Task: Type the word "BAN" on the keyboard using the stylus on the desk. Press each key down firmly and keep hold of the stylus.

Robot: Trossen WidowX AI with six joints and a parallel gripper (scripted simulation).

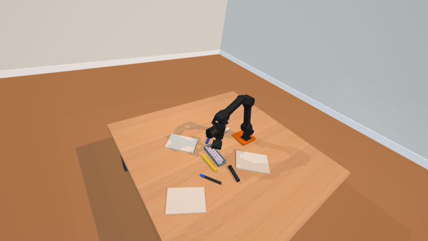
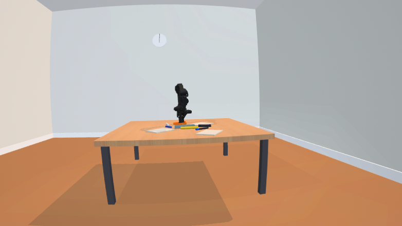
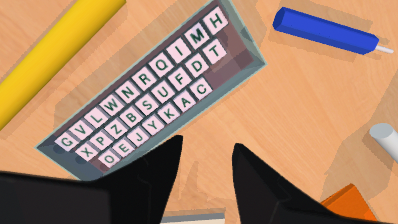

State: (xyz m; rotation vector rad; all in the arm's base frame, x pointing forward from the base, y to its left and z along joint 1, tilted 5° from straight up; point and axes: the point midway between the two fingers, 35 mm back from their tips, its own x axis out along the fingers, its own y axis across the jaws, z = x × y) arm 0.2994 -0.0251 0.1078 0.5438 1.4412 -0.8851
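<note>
The keyboard point(image 1: 214, 155) point(image 2: 184, 126) point(image 3: 235, 65) is a slate-framed tray with pale pink lettered keys. In the wrist view, key N point(image 3: 127, 92) is in the top row, key B point(image 3: 131, 117) in the middle row and key A point(image 3: 185, 102) in the lower row. A blue stylus-like rod point(image 1: 207, 140) point(image 2: 168, 126) point(image 3: 325, 31) with a thin white tip lies on the desk beyond the keyboard's H end. My gripper point(image 3: 207, 146) is partly open and empty, above the desk beside the keyboard's lower-row side. Its fingertips are hidden in the top view.
A thick yellow marker point(image 1: 209, 162) point(image 3: 55, 50) lies along the keyboard's top-row side. A white rod point(image 1: 227, 129) point(image 3: 385, 134) lies near the orange base point(image 1: 239, 137) point(image 3: 352, 205). A black marker point(image 1: 233, 173) and a blue-ended black pen point(image 1: 212, 179) lie nearby, with pale flat pads point(image 1: 181, 143) point(image 1: 252, 162) point(image 1: 185, 200).
</note>
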